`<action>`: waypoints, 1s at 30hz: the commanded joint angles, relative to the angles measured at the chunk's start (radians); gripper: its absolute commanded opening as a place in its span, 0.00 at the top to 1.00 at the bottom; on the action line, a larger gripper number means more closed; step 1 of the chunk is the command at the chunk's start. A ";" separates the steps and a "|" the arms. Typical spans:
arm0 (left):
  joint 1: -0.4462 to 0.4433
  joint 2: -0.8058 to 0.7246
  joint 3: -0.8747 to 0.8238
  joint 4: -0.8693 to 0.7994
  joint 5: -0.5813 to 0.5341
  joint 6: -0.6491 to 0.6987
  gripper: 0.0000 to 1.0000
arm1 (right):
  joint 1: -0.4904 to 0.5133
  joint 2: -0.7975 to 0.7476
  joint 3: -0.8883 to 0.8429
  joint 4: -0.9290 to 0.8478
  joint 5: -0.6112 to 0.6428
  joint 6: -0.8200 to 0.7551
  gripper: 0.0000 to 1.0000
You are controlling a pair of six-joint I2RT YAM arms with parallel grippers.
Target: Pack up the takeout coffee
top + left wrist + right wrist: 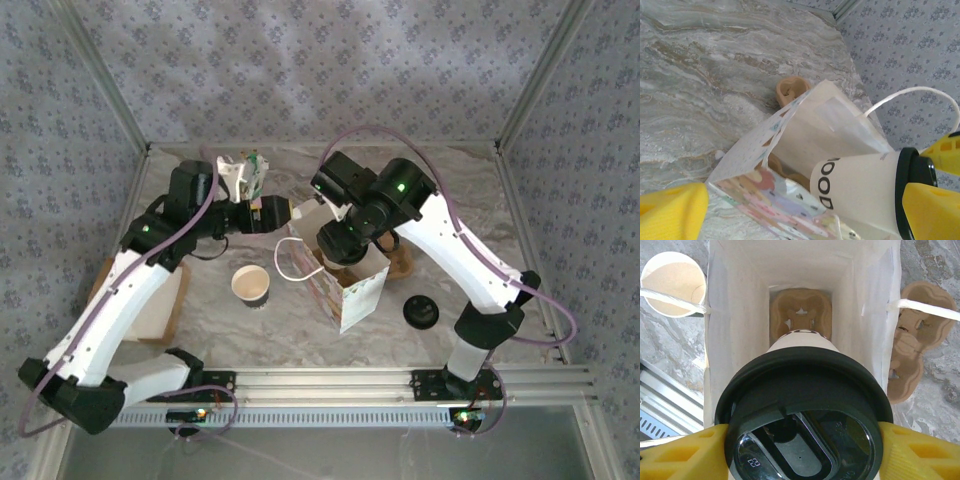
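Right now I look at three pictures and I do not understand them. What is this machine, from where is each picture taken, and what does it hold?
These are two robot arms bolted to a table. One picture looks down from above; the other two come from cameras on the wrists. The right pincer grips a lidded cup over an open paper bag, with a cardboard carrier at the bag's bottom. The left pincer is open beside the bag. On the table are an unlidded cup and a loose black lid.
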 commanded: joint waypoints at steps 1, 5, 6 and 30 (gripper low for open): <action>0.004 -0.041 -0.030 -0.002 -0.026 -0.013 0.01 | 0.012 0.011 -0.018 -0.161 0.019 -0.008 0.31; 0.004 -0.064 -0.058 -0.002 -0.028 -0.023 0.01 | 0.016 0.018 -0.043 -0.161 0.019 -0.008 0.31; 0.005 -0.069 -0.064 -0.002 -0.026 -0.024 0.00 | 0.018 0.020 -0.051 -0.161 0.019 -0.009 0.31; 0.002 -0.144 -0.137 -0.031 -0.021 -0.052 0.01 | 0.018 0.058 -0.168 -0.148 0.003 -0.007 0.31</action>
